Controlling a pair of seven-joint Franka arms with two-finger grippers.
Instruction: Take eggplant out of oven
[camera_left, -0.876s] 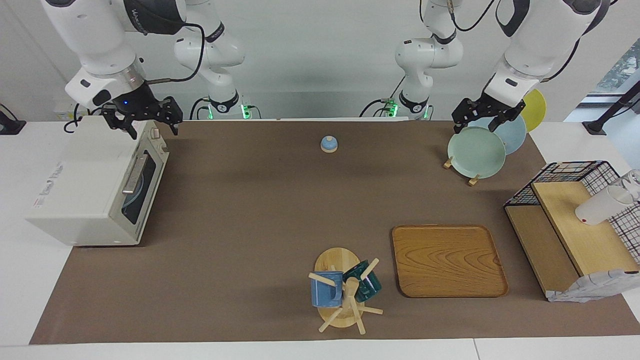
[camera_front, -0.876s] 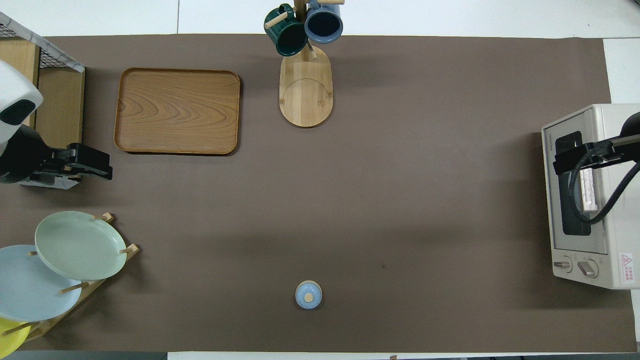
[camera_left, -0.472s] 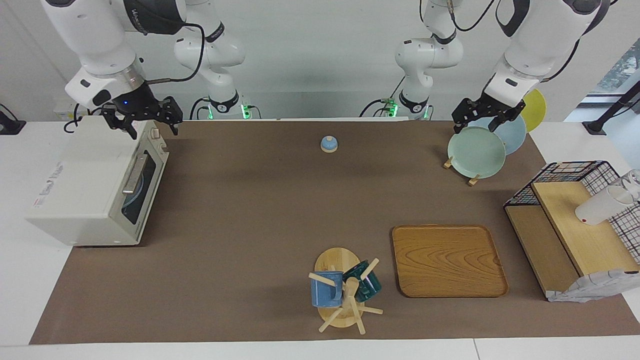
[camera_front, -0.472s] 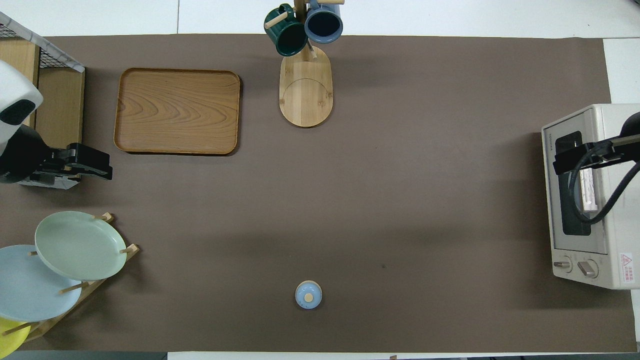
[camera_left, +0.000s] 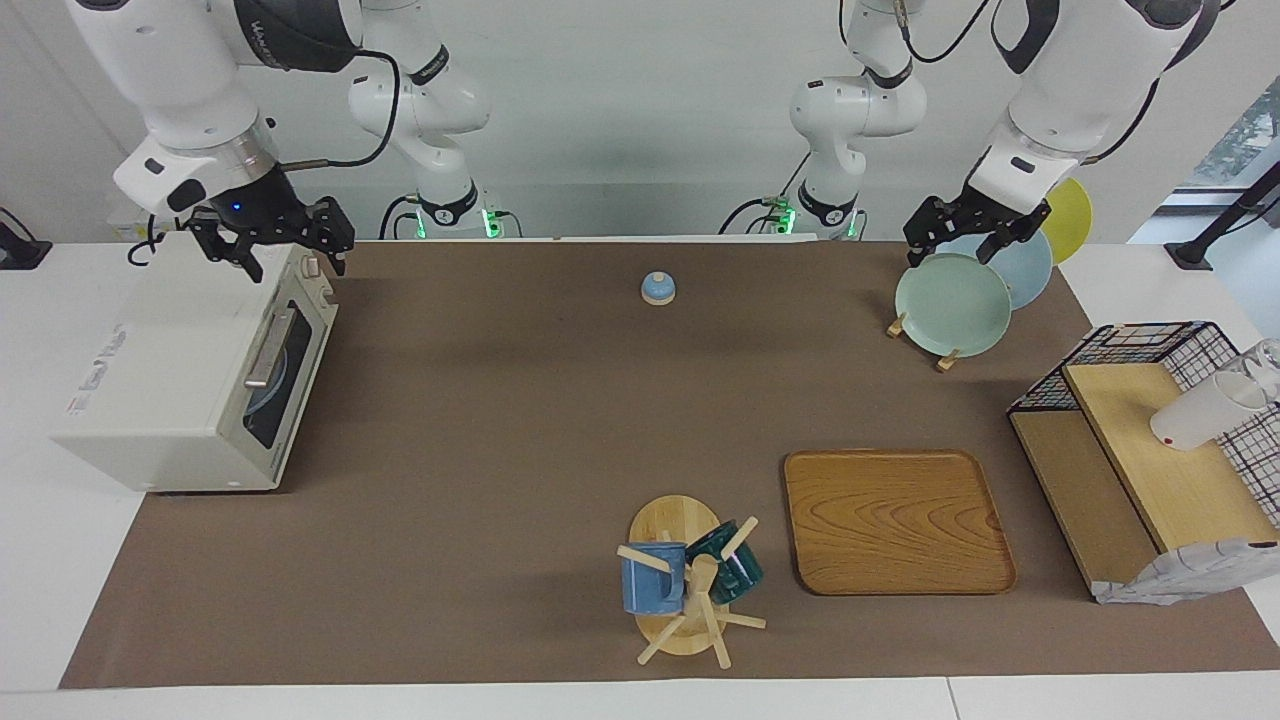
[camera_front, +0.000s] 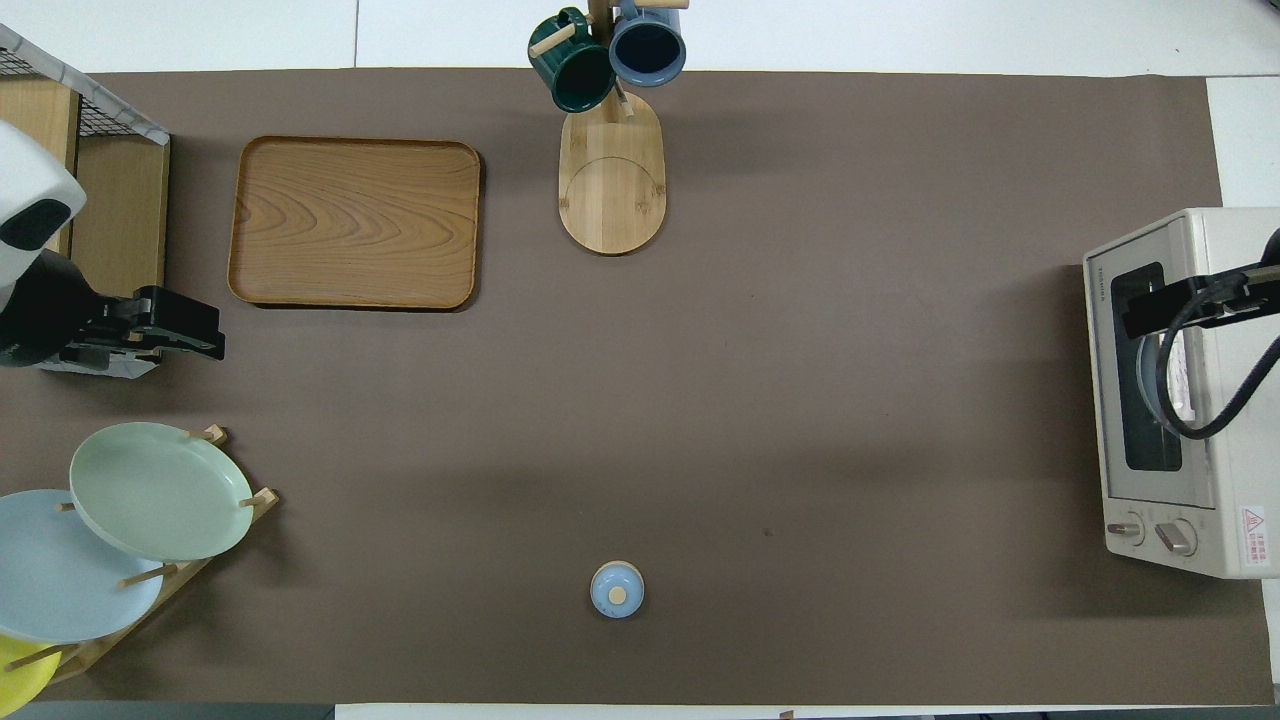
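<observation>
On the brown mat, the oven (camera_left: 190, 375) sits under the right pincer (camera_left: 285, 258).

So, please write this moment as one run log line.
oven door closed | eggplant unseen | right gripper open above oven | left gripper open, waiting over plates

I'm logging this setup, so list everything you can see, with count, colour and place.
oven: one, off-white, door closed, right arm's end
small lidded pot: one, blue, near the robots, mid-table
plates: three, green, blue, yellow, on wooden rack, left arm's end
tray: one, wooden, farther from the robots than the plates
mugs: two, blue and dark green, on wooden mug tree beside tray
wire shelf: one, black and wood, left arm's end
right pincer: open, over the oven
left pincer: open, waiting over plates
</observation>
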